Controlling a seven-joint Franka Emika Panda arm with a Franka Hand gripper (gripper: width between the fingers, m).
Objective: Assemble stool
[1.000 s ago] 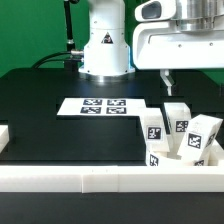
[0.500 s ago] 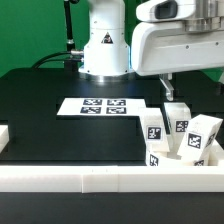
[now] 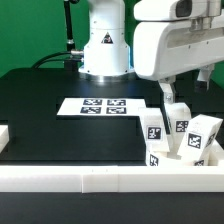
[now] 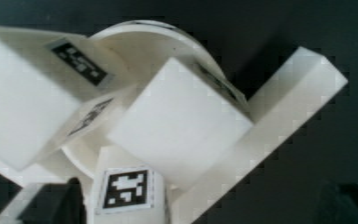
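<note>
no readable text, only black-and-white marker tags on the legs (image 3: 180,135), lower right of the exterior frame on the worktop (image 3: 40,100). pincer (image 3: 170,93) fully open, empty, above them.

1. We see the black table (image 3: 40,110) carrying the thin flat white marker board (image 3: 103,106), which lies in front of the white robot base (image 3: 104,45).
2. We find three short blocky white plastic legs with square marker tags (image 3: 180,128) clustered at the exterior view's right, just beside the marker board.
3. We see the long white border rail (image 3: 100,177) running along the table's near edge, in front of the legs.
4. We see the white two-finger gripper (image 3: 167,92) above the legs.
5. In the wrist view, legs (image 4: 167,120) stand on the thick round white seat disc (image 4: 149,40).
</note>
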